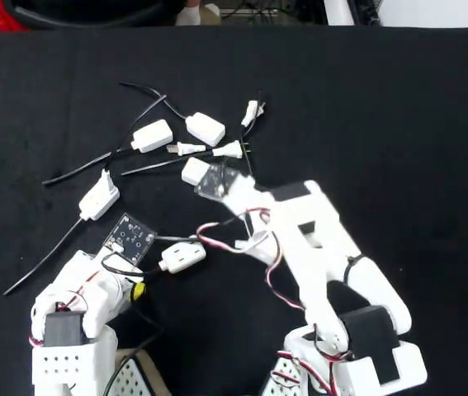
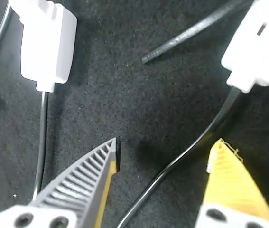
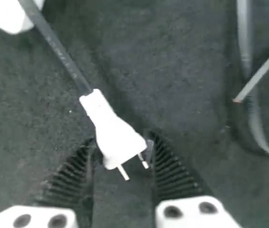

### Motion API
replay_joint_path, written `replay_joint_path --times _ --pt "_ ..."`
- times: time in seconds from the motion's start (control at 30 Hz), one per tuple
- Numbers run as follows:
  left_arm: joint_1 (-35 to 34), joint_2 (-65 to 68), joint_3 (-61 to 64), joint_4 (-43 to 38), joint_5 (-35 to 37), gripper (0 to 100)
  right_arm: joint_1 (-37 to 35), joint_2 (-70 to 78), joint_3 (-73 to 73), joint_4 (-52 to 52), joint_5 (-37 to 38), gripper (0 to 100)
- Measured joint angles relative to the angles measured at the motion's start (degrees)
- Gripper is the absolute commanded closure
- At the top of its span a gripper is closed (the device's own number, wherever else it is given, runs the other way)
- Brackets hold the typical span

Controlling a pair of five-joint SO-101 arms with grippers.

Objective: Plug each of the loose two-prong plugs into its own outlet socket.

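The right gripper (image 3: pixel 120 142) has its two black jaws opening at a white two-prong plug (image 3: pixel 111 133). The two prongs point back toward the wrist, and its black cord (image 3: pixel 53 42) runs away from the jaws.

The left gripper (image 2: pixel 166 142) has its jaws spread wide, one grey and one yellow, with nothing pinched. Between them a black lead (image 2: pixel 191 147) crosses the black table (image 2: pixel 139 95) and runs to a white socket block (image 2: pixel 260 52), which shows more than one slot and lies just beyond the yellow jaw. A second white block (image 2: pixel 46 42) lies beyond the grey jaw.

In the high view I count eight white cord ends. Three of them are small loose plugs (image 1: pixel 232 150) near the right gripper.
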Motion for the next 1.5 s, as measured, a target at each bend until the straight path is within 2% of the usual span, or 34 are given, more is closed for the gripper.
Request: replay_joint_path --times 0.23,0.5,0.7,0.83,1.1,1.5 --pt "0.0 0.0 0.0 0.0 0.0 70 -0.9 -2.6 2.4 -2.4 5.3 79.6" --pt "0.0 0.0 0.0 0.0 0.0 70 -4.3 -17.5 2.5 6.2 6.0 79.9" --pt "0.0 0.0 0.0 0.0 0.0 70 -8.9 -25.9 11.6 9.2 7.7 95.5" --pt "0.0 0.0 0.0 0.0 0.0 70 -10.0 -27.5 17.8 5.3 8.0 88.3" --pt "0.0 0.0 0.0 0.0 0.0 70 -5.6 -27.8 24.5 -6.4 10.6 88.6" --pt "0.0 0.0 0.0 0.0 0.0 70 -5.5 -28.2 18.1 -2.6 11.8 88.6"
